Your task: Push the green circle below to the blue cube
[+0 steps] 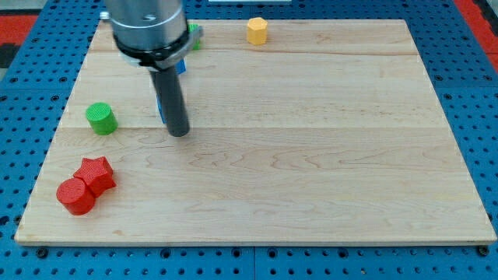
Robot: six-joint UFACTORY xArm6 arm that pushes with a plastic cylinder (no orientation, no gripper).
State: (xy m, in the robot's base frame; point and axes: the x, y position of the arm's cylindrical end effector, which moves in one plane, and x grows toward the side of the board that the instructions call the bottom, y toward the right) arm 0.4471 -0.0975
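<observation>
The green circle (101,118) lies near the board's left edge. My tip (179,133) rests on the board to the right of it, about a hundred pixels away and slightly lower in the view. A blue block (160,109) shows as a thin sliver just left of the rod, mostly hidden behind it. Its shape cannot be made out. Another patch of blue (181,67) shows higher up beside the rod, under the arm's body. I cannot tell whether the two patches are one block.
A yellow hexagon-like block (257,31) sits near the top edge. Another green block (194,36) peeks out behind the arm at the top. A red star (98,173) and a red circle (75,196) touch each other at the lower left.
</observation>
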